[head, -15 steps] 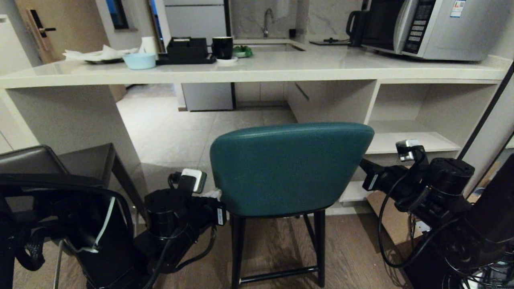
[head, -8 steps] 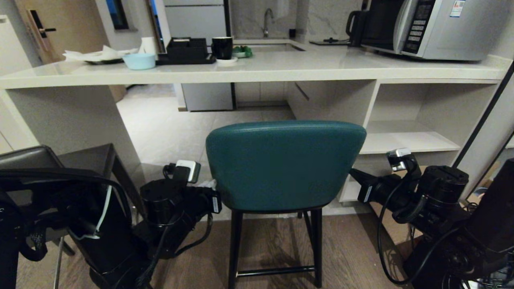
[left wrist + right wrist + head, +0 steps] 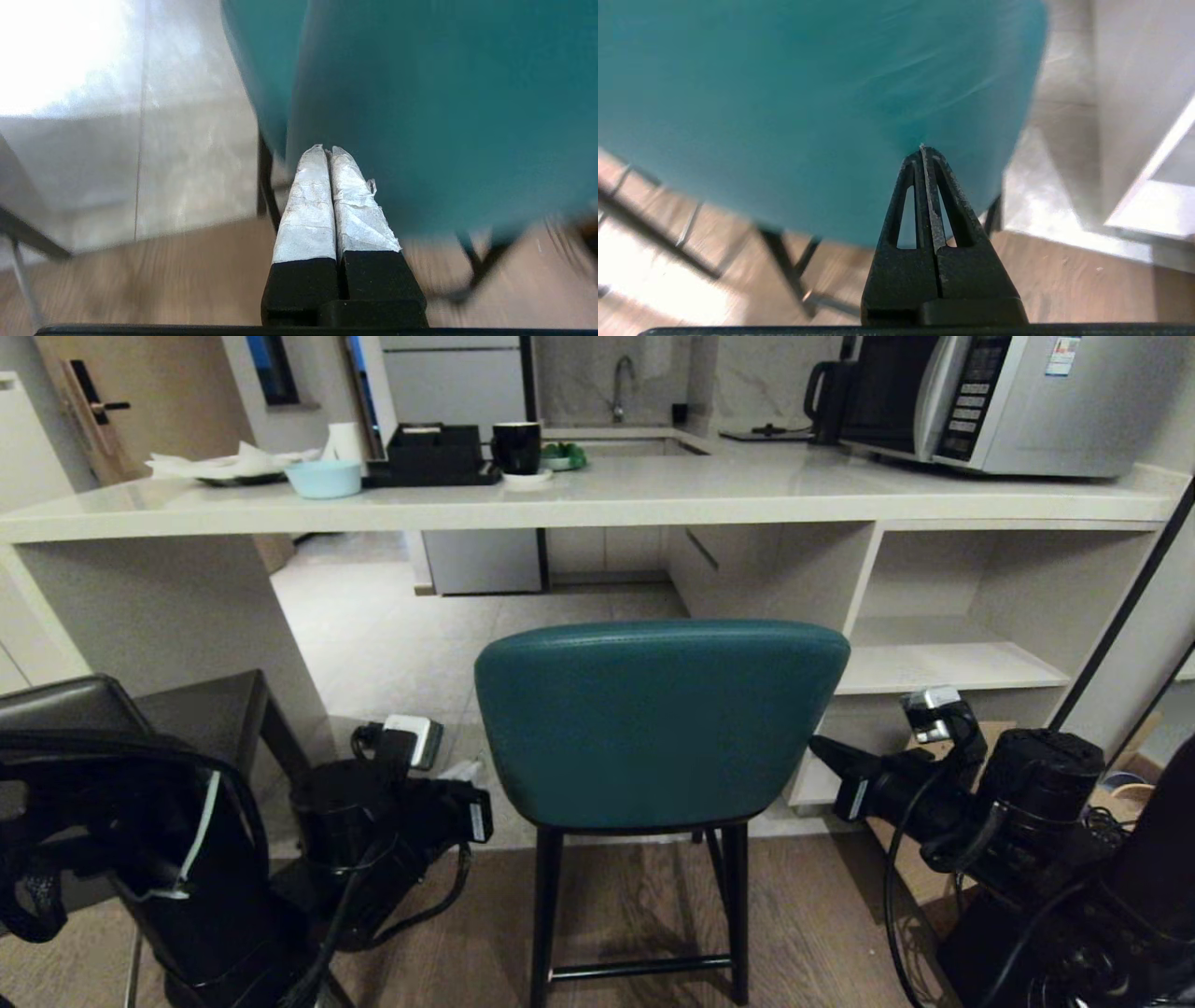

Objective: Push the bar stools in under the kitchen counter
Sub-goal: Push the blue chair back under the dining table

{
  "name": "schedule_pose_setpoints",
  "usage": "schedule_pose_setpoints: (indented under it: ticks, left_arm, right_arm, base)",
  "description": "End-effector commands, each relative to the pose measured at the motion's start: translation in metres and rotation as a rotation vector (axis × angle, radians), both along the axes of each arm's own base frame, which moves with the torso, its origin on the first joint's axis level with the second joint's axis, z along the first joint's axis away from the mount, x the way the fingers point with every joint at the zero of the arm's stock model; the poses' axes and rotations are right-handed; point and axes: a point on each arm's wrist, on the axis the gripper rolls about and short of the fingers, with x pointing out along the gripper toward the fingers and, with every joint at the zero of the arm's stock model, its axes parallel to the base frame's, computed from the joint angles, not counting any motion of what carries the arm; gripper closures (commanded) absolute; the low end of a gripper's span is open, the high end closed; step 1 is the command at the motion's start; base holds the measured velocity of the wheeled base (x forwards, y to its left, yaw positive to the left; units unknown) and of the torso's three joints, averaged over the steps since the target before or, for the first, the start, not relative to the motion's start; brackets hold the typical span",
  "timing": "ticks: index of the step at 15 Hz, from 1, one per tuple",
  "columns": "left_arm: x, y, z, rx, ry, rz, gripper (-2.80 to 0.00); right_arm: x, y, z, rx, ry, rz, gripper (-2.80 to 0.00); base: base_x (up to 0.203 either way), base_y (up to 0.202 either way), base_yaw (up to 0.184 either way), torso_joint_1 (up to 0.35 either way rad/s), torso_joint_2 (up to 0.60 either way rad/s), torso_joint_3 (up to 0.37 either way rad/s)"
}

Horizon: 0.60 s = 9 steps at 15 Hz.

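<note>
Teal stool [image 3: 661, 721] is standing in front of the kitchen counter [image 3: 597, 499], its curved back facing the robot and its thin black legs resting on the brown wood floor [image 3: 635, 915], just short of the pale tiled floor [image 3: 401, 635] that is running under the slab. Its seat is hidden behind the back, so how far it is reaching under the counter edge cannot be told. To the stool's right, the counter's open white shelf cubbies [image 3: 943, 663] are showing; to its left a pale support panel [image 3: 159, 607] is holding the slab up. The dark grey stool [image 3: 201, 714] is sitting beside that panel at the robot's left, partly covered by the left arm.

The left gripper [image 3: 327, 151] is clenched on nothing, its taped fingers [image 3: 306, 205] pressed together and pointing at the lower left edge of the teal back; whether the tips are touching the leather cannot be told. The right gripper [image 3: 922, 149] is likewise clamped tight and empty, its black fingertips sitting right against the lower right part of the teal back.

On the counter a microwave [image 3: 990, 397] is standing at the right end, and a light blue bowl [image 3: 324, 477], a black tray [image 3: 434, 455] and a black mug [image 3: 517, 446] are sitting toward the left.
</note>
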Motion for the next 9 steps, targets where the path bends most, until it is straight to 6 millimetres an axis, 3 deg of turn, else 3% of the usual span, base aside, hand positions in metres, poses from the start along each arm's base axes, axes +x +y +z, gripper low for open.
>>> schedule_pose_setpoints:
  ticks: [1,5,6,9]
  left_arm:
    - [-0.024,0.005,0.002,0.01,0.028,-0.04,0.0]
    - [-0.068,-0.016,-0.002,0.052,0.077,-0.141,0.0]
    - [-0.07,-0.022,0.002,0.044,0.054,-0.137,0.0]
    - [-0.048,-0.039,0.015,-0.001,-0.034,-0.074,0.0]
  right_arm:
    - [-0.015,0.006,0.007,0.003,-0.011,0.027,0.0]
    - [-0.046,0.021,0.015,0.0,-0.005,0.016,0.0]
    - [-0.054,0.026,0.017,0.001,-0.007,0.041,0.0]
    - [-0.047,0.034,0.024,0.013,-0.051,-0.006,0.0]
  base:
    - [0.0,0.0,0.0,0.0,0.0,0.0]
    - [0.0,0.0,0.0,0.0,0.0,0.0]
    - [0.0,0.0,0.0,0.0,0.0,0.0]
    - [0.0,0.0,0.0,0.0,0.0,0.0]
